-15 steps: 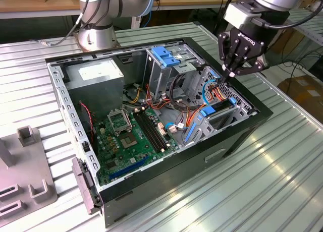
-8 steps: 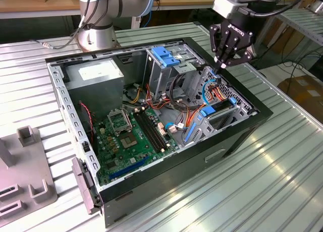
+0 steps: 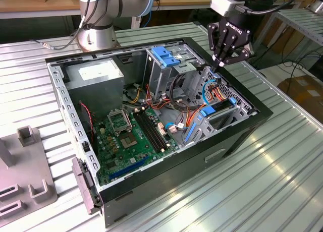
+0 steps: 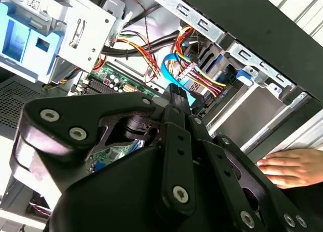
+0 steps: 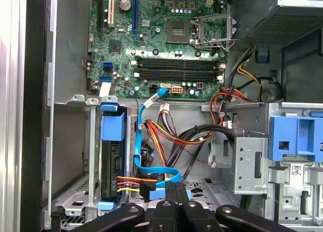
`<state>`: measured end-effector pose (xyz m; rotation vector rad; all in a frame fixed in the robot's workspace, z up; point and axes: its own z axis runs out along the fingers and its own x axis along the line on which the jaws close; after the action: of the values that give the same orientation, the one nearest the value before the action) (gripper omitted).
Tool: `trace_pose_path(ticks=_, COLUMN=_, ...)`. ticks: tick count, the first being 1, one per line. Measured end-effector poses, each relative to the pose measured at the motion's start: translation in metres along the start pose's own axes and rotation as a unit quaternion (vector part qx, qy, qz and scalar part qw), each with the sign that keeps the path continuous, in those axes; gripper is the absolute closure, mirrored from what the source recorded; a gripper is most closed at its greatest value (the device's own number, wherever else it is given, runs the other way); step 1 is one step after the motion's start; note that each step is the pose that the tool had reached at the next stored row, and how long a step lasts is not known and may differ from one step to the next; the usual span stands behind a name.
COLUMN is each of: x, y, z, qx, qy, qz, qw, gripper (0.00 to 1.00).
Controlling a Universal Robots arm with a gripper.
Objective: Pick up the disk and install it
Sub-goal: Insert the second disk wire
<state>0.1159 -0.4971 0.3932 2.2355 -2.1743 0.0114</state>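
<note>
In the exterior view I have the open computer case [image 3: 227, 151] lying on the ribbed metal table [image 3: 282, 181], and every place I give is relative to that case. My claw [image 3: 218, 65] hangs just above the case's right side, over a tangle of cables, its fingers drawn together to a point. The disk [image 3: 222, 107] sits on edge in the bay at the case's right corner, blue carrier rails framing it. Deeper in the case lies the green motherboard [image 3: 128, 136], and the grey power supply [image 3: 96, 75] fills the rear corner. A metal drive cage topped by a blue latch [image 3: 166, 55] stands against the case's far wall.

In the second wrist view the claw [image 4: 176, 91] is closed, its tip right at the end of a blue ribbon cable [image 4: 169, 70] inside the case. I cannot tell whether it pinches the cable. A person's hand [image 4: 292, 166] rests just outside the case's black wall.

In the first wrist view the claw [image 5: 174, 189] shows both fingers side by side, above the blue ribbon cable's connector. The disk [image 5: 112, 166] stands in its bay beside the case's wall, with red and yellow wires [image 5: 128, 184] running to it.
</note>
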Motion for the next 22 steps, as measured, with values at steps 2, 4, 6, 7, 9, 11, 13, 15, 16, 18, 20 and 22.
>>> trace_pose_path(ticks=2, x=-0.0001, y=0.0, z=0.0001, qx=0.0, qy=0.0006, qz=0.0, qw=1.0, gripper=0.9)
trace_pose_path(ticks=4, x=0.0, y=0.0, z=-0.0001, qx=-0.0005, qy=0.0158, qz=0.0, qw=0.99987, gripper=0.89)
trace_pose_path(ticks=6, x=-0.0002, y=0.0, z=0.0002, qx=-0.0009, qy=0.0331, qz=0.0, qw=0.99945, gripper=0.83)
trace_pose_path(ticks=7, x=-0.0008, y=-0.0001, z=0.0004, qx=-0.0012, qy=0.0422, qz=0.0, qw=0.99911, gripper=0.77)
trace_pose_path(ticks=9, x=-0.0024, y=-0.0002, z=0.001, qx=-0.0015, qy=0.0551, qz=0.001, qw=0.99848, gripper=0.7)
trace_pose_path(ticks=11, x=-0.0041, y=-0.0003, z=0.0017, qx=-0.0021, qy=0.0736, qz=0.001, qw=0.99729, gripper=0.7)
trace_pose_path(ticks=13, x=-0.0051, y=-0.0003, z=0.003, qx=-0.0023, qy=0.081, qz=0.001, qw=0.99671, gripper=0.7)
trace_pose_path(ticks=15, x=-0.0073, y=-0.0005, z=0.0067, qx=-0.0023, qy=0.0824, qz=0.001, qw=0.9966, gripper=0.7)
trace_pose_path(ticks=16, x=-0.0086, y=-0.0006, z=0.008, qx=-0.0023, qy=0.0829, qz=0.001, qw=0.99656, gripper=0.7)
trace_pose_path(ticks=18, x=-0.0114, y=-0.0008, z=0.0103, qx=-0.0024, qy=0.087, qz=0.001, qw=0.9962, gripper=0.7)
trace_pose_path(ticks=20, x=-0.0138, y=-0.001, z=0.0119, qx=-0.0026, qy=0.093, qz=0.001, qw=0.99566, gripper=0.7)
trace_pose_path(ticks=22, x=-0.0154, y=-0.0014, z=0.0154, qx=-0.0029, qy=0.1042, qz=0.001, qw=0.99455, gripper=0.71)
